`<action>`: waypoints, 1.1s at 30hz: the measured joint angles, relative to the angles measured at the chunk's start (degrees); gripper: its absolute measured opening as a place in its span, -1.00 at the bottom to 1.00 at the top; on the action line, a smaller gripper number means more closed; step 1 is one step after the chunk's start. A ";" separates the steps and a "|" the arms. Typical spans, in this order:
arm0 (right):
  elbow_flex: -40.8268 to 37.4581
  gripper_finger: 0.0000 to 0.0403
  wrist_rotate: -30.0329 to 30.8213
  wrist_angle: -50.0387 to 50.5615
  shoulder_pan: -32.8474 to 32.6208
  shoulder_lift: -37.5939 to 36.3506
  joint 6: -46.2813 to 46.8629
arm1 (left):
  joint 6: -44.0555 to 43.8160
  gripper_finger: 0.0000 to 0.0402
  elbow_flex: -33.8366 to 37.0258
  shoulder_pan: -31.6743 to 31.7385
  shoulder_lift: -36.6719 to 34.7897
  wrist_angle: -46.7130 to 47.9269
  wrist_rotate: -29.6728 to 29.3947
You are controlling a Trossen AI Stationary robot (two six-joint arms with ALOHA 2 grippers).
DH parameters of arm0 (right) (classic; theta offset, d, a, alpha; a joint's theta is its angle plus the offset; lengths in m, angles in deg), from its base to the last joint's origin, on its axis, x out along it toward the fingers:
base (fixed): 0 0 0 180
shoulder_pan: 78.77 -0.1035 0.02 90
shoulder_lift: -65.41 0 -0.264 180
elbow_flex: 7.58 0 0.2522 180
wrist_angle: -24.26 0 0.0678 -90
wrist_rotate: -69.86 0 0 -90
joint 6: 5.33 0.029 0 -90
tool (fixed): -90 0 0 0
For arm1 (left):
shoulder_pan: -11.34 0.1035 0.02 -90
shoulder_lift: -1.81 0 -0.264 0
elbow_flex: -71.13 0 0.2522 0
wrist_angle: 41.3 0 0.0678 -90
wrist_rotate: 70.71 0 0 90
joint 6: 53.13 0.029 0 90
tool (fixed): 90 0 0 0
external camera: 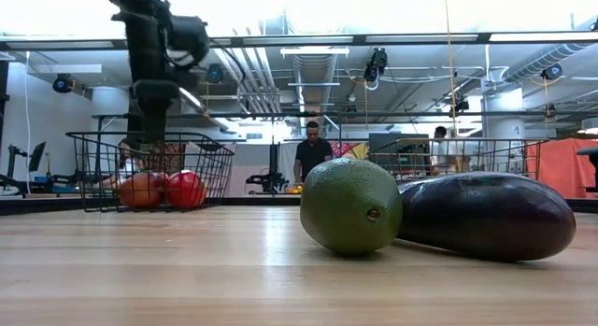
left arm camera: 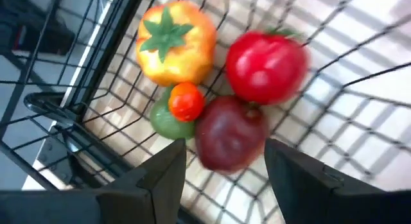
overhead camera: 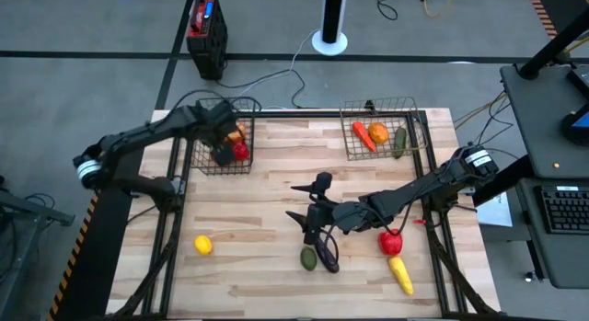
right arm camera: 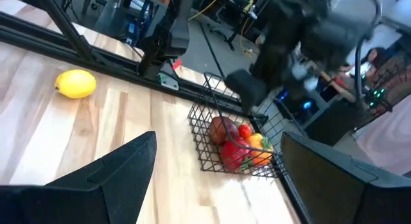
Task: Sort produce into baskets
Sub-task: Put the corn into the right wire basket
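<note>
Drop-off step, seemingly: left tool (left arm camera: pixel 221 169) parted, empty, over left basket (overhead camera: pixel 204 165), dark apple (left arm camera: pixel 228 134) lying inside. Right tool (overhead camera: pixel 311 222) open over eggplant (overhead camera: pixel 326 255) mid-worktop. Next: descend squarely, clamp, carry to right basket (overhead camera: pixel 352 146).

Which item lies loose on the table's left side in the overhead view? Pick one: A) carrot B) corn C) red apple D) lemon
D: the lemon rests alone on the bare wood at the left, far from both baskets; the right wrist view shows it on the planks too.
</note>
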 joint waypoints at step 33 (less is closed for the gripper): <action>18.31 0.61 -23.96 60.66 0.13 -1.22 58.41 | -33.54 -0.05 7.64 -58.17 -10.90 -15.72 -27.41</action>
